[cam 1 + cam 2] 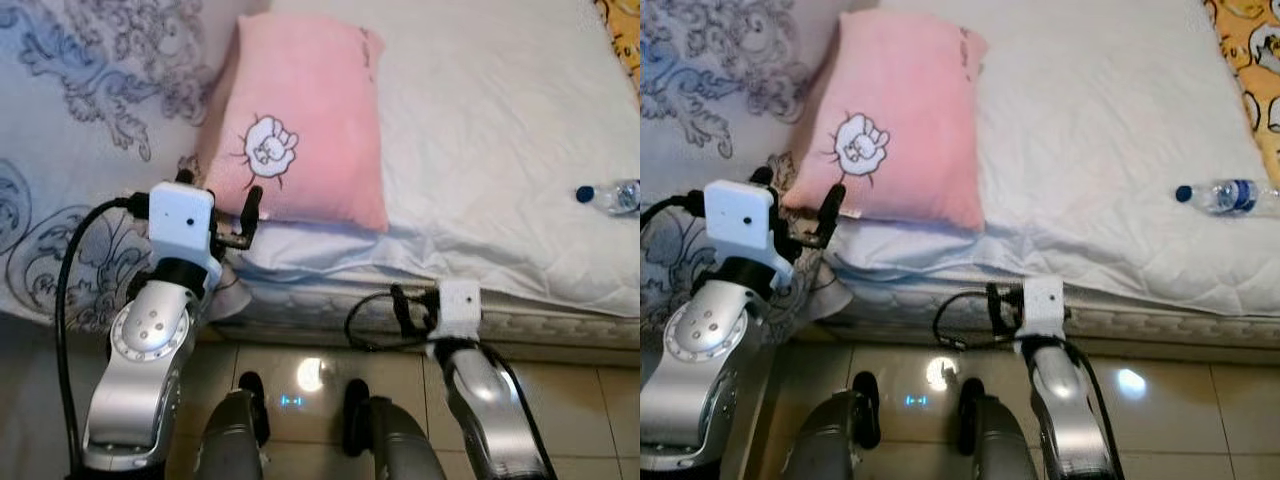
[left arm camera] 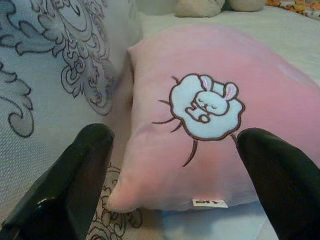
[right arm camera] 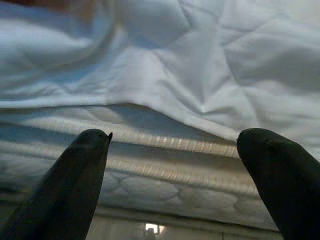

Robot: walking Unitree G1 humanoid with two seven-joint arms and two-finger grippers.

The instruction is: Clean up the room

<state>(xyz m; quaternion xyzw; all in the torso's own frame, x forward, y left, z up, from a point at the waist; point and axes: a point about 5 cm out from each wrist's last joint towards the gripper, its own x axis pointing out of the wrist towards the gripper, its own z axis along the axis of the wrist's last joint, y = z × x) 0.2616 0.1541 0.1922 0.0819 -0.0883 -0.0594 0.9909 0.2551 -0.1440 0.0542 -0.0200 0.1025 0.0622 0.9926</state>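
A pink pillow (image 1: pixel 300 130) with a white bunny patch lies on the bed, its near edge at the mattress edge. My left gripper (image 1: pixel 220 186) is raised to that near edge, open, with a black finger to either side of the pillow's corner; in the left wrist view the gripper (image 2: pixel 174 131) frames the pillow (image 2: pixel 210 165) without closing on it. A clear water bottle (image 1: pixel 612 196) with a blue cap lies on the white cover at the far right. My right gripper (image 1: pixel 414 300) hangs low in front of the mattress side (image 3: pixel 165 165), open and empty.
A white quilted cover (image 1: pixel 480 110) spreads over the bed; a grey patterned blanket (image 1: pixel 80 120) lies to the left of the pillow. Yellow printed fabric (image 1: pixel 1252 60) sits at the far right corner. Beige tiled floor (image 1: pixel 560 400) runs along the bed, with my legs on it.
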